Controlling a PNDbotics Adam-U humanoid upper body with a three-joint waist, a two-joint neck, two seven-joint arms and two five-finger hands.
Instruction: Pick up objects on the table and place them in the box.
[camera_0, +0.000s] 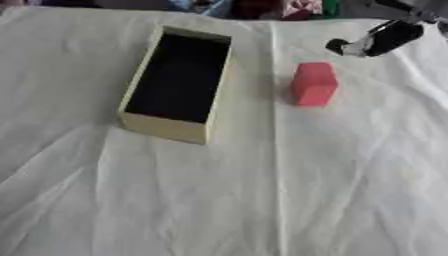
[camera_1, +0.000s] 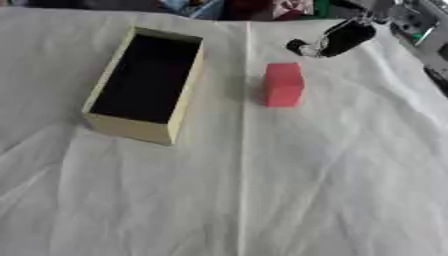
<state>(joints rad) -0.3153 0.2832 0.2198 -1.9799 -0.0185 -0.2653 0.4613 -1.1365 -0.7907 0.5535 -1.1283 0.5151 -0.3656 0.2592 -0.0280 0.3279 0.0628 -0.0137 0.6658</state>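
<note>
A: Starting with the left eye view — what is showing?

B: The right hand (camera_0: 378, 39) is coming in from the upper right corner, hanging above the white cloth (camera_0: 262, 200). Only a dark, blurred part of it is showing, so I cannot tell whether its fingers are spread or curled. It is holding nothing that I can see.

A: And the things to pick up?

B: A red block (camera_0: 313, 84) is standing on the cloth just below the hand and slightly to its left, apart from it. Further to the hand's left, the cream box (camera_0: 166, 127) is lying open, its dark inside showing nothing in it. The block is sitting beside the box, not touching it.

A: Is the right eye view telling anything more?

B: Much the same. The hand (camera_1: 337, 40) is hanging over the cloth (camera_1: 262, 200), with the block (camera_1: 283, 85) below it and to its left, and the box (camera_1: 131, 129) well off to the left. The left hand is showing in neither view.
</note>
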